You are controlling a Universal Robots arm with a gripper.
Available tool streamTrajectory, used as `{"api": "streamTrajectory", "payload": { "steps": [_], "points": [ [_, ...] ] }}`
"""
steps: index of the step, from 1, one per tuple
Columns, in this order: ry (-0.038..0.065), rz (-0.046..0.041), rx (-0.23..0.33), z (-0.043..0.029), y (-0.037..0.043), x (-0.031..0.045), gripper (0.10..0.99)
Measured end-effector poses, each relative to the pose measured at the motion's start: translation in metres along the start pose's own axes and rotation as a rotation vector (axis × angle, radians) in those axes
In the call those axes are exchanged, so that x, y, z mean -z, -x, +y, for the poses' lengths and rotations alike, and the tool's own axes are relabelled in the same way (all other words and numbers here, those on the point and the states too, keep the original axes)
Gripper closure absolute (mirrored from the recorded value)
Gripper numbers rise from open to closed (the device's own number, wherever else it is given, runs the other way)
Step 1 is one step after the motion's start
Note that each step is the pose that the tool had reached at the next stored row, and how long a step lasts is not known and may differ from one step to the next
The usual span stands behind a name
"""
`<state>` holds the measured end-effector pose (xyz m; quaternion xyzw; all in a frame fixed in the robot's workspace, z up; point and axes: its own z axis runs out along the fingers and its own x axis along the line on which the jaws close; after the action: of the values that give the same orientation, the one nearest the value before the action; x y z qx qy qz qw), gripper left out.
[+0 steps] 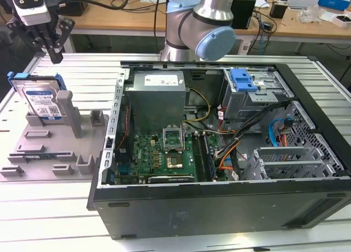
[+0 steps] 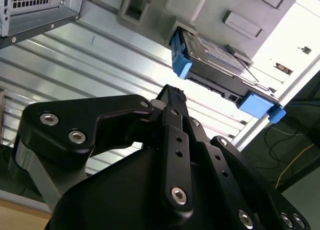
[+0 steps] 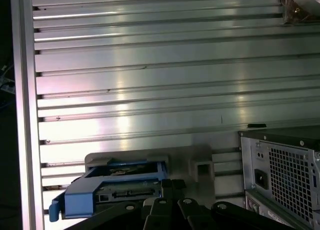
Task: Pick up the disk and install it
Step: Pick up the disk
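The disk (image 1: 41, 100), a silver hard drive with a white-and-blue label in a blue carrier frame, stands tilted on edge in a grey holder (image 1: 52, 148) at the exterior view's left. My gripper (image 1: 55, 57) hangs above and just behind the disk, apart from it, fingers shut with nothing between them. In the second wrist view the black fingers (image 2: 176, 121) meet at one tip, with the disk (image 2: 216, 54) beyond them. In the first wrist view the disk (image 3: 119, 191) lies just past the fingertips (image 3: 169, 186).
An open computer case (image 1: 219, 208) takes up the middle and right of the slatted aluminium table (image 1: 82, 71). Inside are a grey power-supply box (image 1: 156, 98), a green motherboard (image 1: 164, 153), cables and a drive bay with a blue latch (image 1: 244, 79).
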<state>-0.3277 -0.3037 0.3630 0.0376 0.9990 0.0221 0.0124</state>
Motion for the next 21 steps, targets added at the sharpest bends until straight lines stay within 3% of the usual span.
{"api": "streamTrajectory", "payload": {
  "steps": [12, 16, 18, 21],
  "points": [
    [0.000, 0.0022, 0.007, 0.0000, -0.0003, 0.0000, 0.980],
    [0.001, 0.0170, 0.103, 0.0000, -0.0002, 0.0000, 0.980],
    [0.003, 0.0308, 0.225, 0.0000, -0.0002, 0.0000, 0.980],
    [0.004, 0.0386, 0.288, 0.0000, -0.0002, 0.0000, 0.980]
  ]
}}
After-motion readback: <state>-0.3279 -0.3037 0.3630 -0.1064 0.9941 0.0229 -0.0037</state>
